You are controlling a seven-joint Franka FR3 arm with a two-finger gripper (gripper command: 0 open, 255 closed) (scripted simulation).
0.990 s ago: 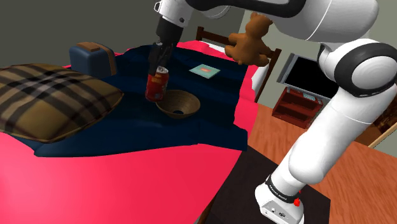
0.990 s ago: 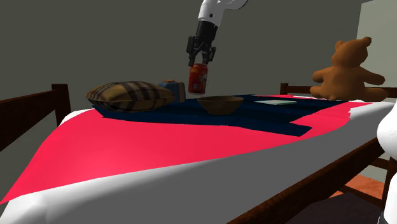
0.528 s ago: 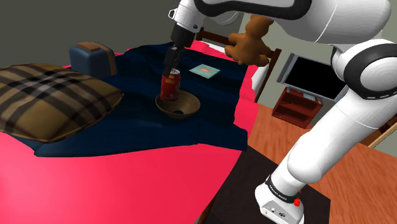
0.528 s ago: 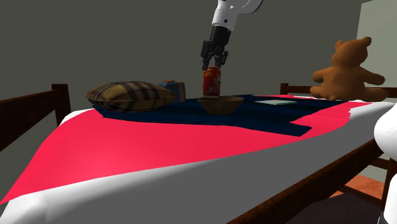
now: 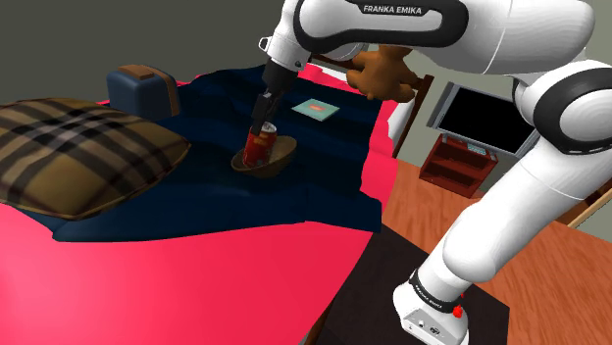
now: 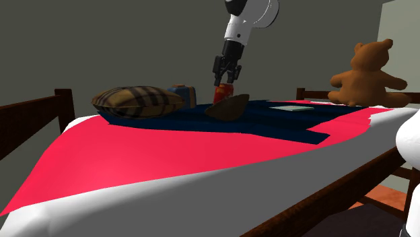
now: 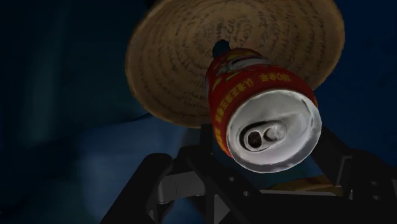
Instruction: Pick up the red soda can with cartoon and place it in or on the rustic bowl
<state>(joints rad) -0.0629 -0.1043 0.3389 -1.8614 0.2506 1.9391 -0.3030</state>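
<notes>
- The can (image 5: pixel 260 147) is clasped near its top by the gripper (image 5: pixel 263 118), fingers closed on its sides.
- It is held leaning inside the bowl (image 5: pixel 282 156), on the blanket (image 5: pixel 294 201).
- The bowl is tipped up on one side, which spells trouble!
- If the can is pressed down off-centre, the bowl could be flipped or skidded away.
- If the can is released while leaning, it may be toppled out.

A red bed (image 5: pixel 196 284) carries a navy blanket (image 5: pixel 294 201), plaid pillow (image 5: pixel 69 152) and teddy bear (image 5: pixel 381 78).
</notes>
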